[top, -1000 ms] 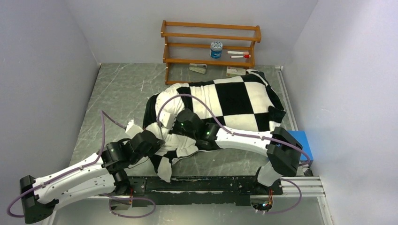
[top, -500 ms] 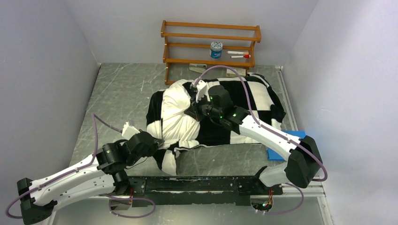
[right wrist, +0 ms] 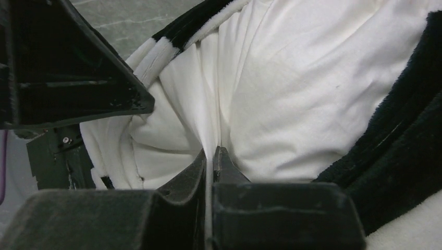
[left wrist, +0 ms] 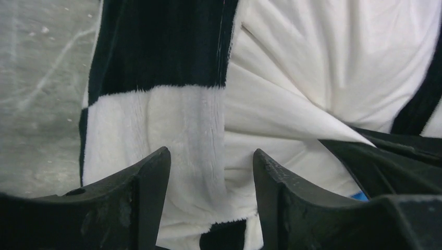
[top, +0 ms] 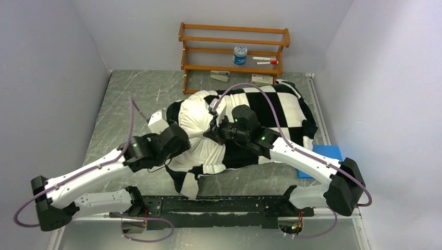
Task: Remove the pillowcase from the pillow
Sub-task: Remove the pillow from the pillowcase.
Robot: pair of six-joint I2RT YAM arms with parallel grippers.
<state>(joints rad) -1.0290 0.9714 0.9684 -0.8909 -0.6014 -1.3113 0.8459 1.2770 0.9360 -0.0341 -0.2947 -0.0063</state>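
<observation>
Most of the pillow (top: 199, 129) is hidden inside the pillowcase (top: 281, 107). Only its wrinkled white left end shows, near the middle of the table (top: 130, 99). In the top view the right arm lies across the checkered cover and hides its middle. The blue pad (top: 327, 153) at the right is partly covered by that arm. From above, both claws' fingertips are hard to make out.

The right claw (right wrist: 212, 154) is clenched on a thin pleat of the pillow's smooth white cloth, its fingers nearly meeting. The left claw (left wrist: 211, 156) is released, with its fingers spread above the pillowcase's fuzzy black-and-white edge and the pillow beside it. Whether it touches the cloth cannot be told.

The right arm reaches leftward and away from its base. The left arm stretches forward and to the right, so the two wrists sit close together.
</observation>
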